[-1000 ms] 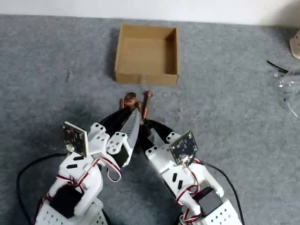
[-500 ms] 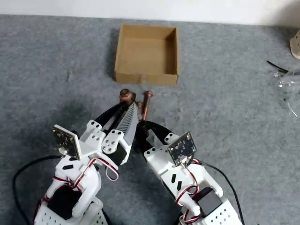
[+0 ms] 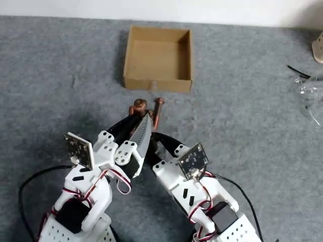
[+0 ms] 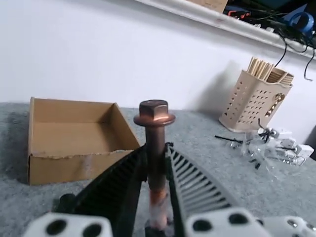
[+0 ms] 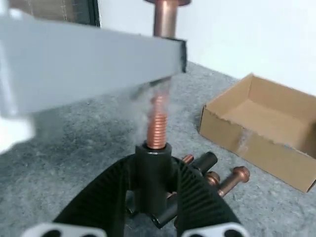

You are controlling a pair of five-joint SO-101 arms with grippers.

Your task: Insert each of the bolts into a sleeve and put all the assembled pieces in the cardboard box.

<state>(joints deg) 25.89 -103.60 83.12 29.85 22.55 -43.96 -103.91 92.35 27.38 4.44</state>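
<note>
a copper bolt (image 4: 155,118) is clamped upright by the left gripper (image 4: 157,160), its threaded end met at the mouth of a black sleeve (image 5: 153,158), which is gripped tight in the right gripper (image 5: 154,173). both are held near the cardboard box (image 3: 157,80), above loose bolts (image 5: 232,178).

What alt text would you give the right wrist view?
The right gripper holds a black sleeve upright, with the threaded tip of a copper bolt at its mouth. A pale finger of the other arm crosses the bolt higher up. Behind, on grey carpet, lie loose bolts and an open cardboard box.
</note>
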